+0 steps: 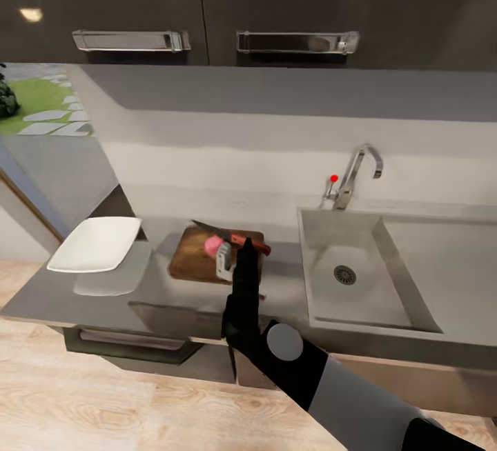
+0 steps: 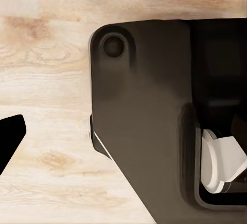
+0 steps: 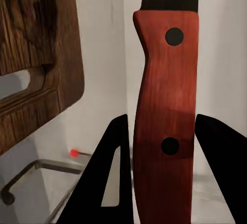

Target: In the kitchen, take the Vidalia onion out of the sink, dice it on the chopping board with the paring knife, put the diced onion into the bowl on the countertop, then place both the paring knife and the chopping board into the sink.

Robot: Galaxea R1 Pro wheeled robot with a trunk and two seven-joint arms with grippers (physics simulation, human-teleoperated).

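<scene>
Head view: the right pincer (image 1: 238, 252) reaches over the chopping board (image 1: 190, 263), which lies on the desk (image 1: 62, 296) between the white bowl (image 1: 96, 244) on the left and the sink (image 1: 345, 278) on the right. The Vidalia onion (image 1: 213, 246) sits whole on the board, just left of the pincer. The paring knife (image 1: 235, 237) runs across the board's far part, dark blade pointing left, red handle at the pincer's tip. The tap (image 1: 355, 175) stands at the far side of the sink.

Left wrist view: wood floor (image 2: 46, 80) and a dark part of the robot's body (image 2: 149, 106); whether the left pincer is clenched or released cannot be told.

Right wrist view: the knife's red handle (image 3: 165, 106) lies lengthwise between the two dark fingers (image 3: 108, 183), which flank it closely; the pincer looks closed on the handle, near its lower rivet.

The knife is probably light and stiff, and its smooth handle may twist if it is gripped loosely, so a hold across the flat middle suits it. The round onion would likely roll under the blade.
</scene>
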